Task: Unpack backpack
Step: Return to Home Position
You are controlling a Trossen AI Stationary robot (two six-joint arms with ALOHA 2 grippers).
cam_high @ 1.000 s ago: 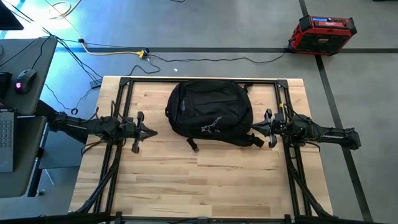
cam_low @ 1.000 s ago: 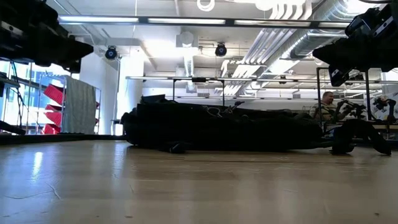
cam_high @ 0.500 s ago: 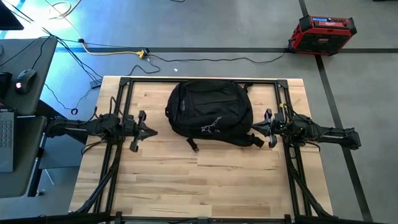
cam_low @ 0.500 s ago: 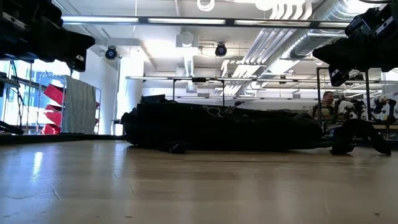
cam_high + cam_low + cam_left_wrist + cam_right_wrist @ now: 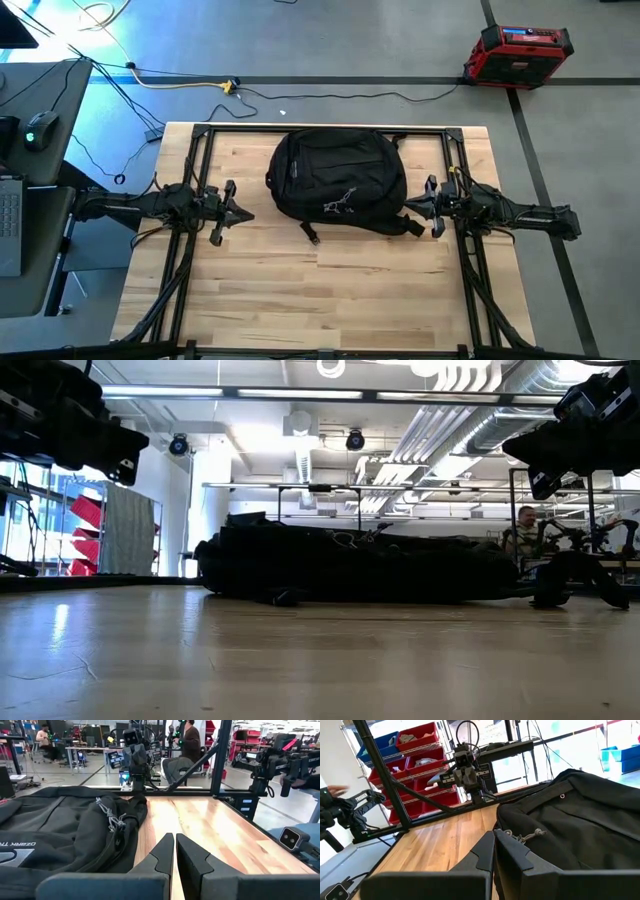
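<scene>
The black backpack (image 5: 335,182) lies flat on its back on the wooden table (image 5: 320,290), toward the far edge, white logo and grey zipper pulls (image 5: 112,817) up, a strap (image 5: 410,225) trailing to its right. My left gripper (image 5: 245,213) hovers level and shut left of it, pointing at it; its fingertips (image 5: 175,840) meet. My right gripper (image 5: 408,208) hovers level and shut at the backpack's right side (image 5: 580,820), just above the strap, with nothing between its fingers (image 5: 494,837).
Black frame rails (image 5: 200,180) run along both sides of the table under the arms. The near half of the wood is bare. On the floor beyond stand a red case (image 5: 517,55) and cables (image 5: 180,85); a desk (image 5: 30,130) is at left. A person (image 5: 525,525) sits far behind.
My left arm has swung a little toward the table's near edge behind the wrist and its wrist has turned slightly; the gripper's tip stays about where it was, still shut. The backpack and my right arm have not moved.
</scene>
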